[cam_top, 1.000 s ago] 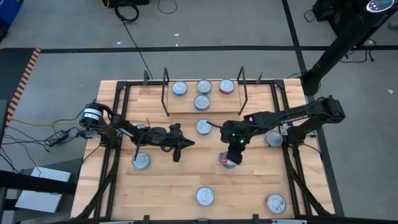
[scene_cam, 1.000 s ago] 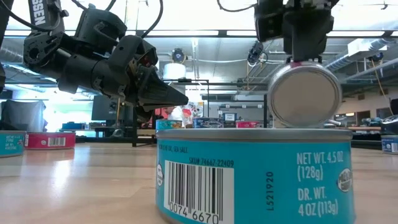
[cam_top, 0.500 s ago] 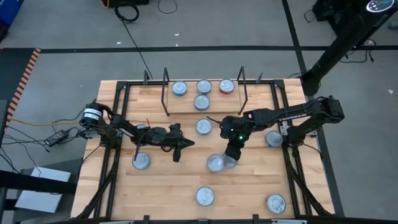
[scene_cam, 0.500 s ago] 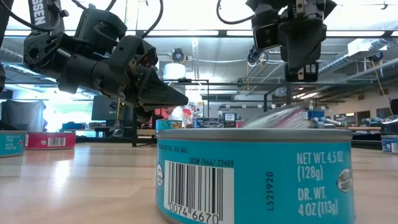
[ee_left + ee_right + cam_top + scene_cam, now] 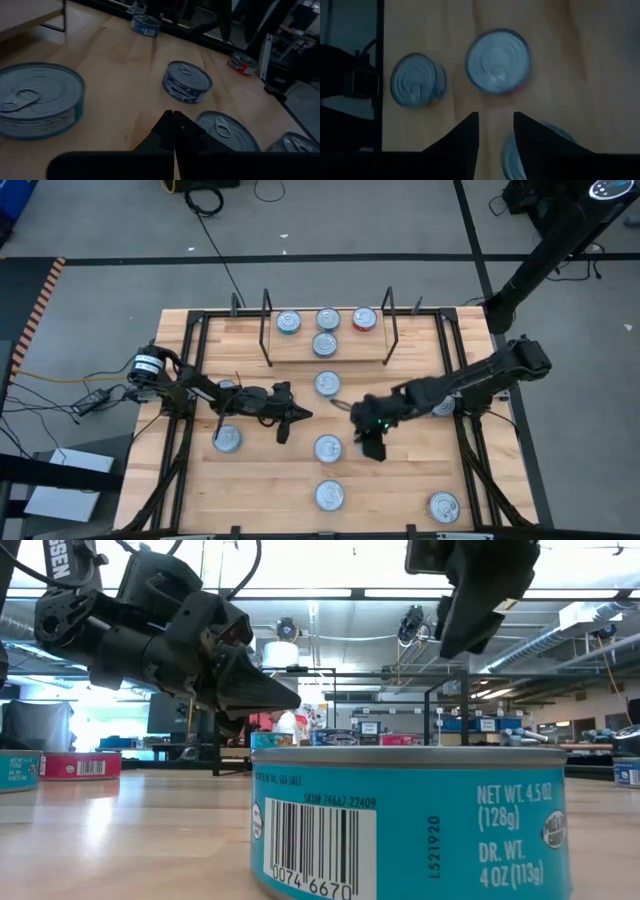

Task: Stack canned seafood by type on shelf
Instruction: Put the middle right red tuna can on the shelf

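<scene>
Teal tin (image 5: pixel 410 820) sitting nearest, label reading NET WT. 4.5 OZ (128g), right gripper (image 5: pixel 372 442) hanging empty with fingers apart, left gripper (image 5: pixel 300 413) pinched together, holding nothing.

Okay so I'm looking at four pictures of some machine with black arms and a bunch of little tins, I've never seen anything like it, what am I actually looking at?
It is a robot with two dark arms at a wooden table, sorting tins of fish. One picture looks straight down from above, one looks level across the tabletop, and the other two come from cameras on each arm's wrist. From above, four tins stand on the small shelf at the back, three silver-topped and one red tin. More tins lie loose on the table; the big blue tin only looks huge because it sits right at the low camera. The left tool is shut and hangs over the table, holding nothing. The right tool is open and empty, beside a loose tin.
</scene>
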`<action>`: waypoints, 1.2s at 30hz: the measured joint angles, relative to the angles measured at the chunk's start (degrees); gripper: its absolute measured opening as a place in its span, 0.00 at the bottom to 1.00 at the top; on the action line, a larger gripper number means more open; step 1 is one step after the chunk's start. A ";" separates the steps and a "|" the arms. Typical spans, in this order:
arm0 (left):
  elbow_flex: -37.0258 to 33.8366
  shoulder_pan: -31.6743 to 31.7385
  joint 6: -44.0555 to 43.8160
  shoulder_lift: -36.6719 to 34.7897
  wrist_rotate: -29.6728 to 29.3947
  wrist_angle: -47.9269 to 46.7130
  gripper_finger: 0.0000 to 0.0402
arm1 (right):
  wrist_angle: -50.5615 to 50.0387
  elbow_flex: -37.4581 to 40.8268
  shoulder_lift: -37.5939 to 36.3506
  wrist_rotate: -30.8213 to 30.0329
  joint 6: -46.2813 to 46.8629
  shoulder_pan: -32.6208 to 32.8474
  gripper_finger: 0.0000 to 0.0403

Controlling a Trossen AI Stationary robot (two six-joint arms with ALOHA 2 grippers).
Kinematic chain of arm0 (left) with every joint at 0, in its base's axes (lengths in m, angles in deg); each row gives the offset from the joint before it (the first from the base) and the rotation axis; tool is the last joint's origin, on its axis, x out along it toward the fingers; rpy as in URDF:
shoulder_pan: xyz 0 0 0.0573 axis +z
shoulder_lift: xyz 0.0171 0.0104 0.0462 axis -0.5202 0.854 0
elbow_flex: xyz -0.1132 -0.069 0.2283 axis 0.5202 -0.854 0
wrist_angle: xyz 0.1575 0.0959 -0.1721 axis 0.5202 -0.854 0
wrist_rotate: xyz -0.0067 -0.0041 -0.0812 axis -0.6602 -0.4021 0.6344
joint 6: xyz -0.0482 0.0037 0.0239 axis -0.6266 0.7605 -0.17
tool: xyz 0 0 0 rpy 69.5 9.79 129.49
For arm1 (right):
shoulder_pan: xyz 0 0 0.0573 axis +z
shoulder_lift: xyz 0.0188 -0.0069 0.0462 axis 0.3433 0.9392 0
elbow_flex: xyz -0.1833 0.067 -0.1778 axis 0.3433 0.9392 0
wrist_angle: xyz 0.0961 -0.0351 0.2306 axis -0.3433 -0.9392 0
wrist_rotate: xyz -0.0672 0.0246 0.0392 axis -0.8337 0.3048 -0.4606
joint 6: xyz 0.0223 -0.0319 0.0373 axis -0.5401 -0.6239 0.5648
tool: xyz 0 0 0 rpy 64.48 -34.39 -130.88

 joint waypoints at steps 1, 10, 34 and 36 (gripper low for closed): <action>0.00 -0.26 0.15 0.00 0.50 0.00 0.00 | 1.85 0.00 0.99 -1.19 0.51 1.03 0.33; 0.01 -2.02 3.92 2.30 1.13 -0.49 0.00 | 20.13 -0.04 13.65 -3.68 5.12 5.90 0.03; 10.75 -1.37 7.50 18.02 1.29 3.28 0.00 | 16.91 -6.67 26.34 -11.23 1.51 6.96 0.01; 11.92 -1.35 7.46 18.62 1.56 3.43 0.00 | 16.53 -6.67 26.32 -10.78 1.49 6.67 0.01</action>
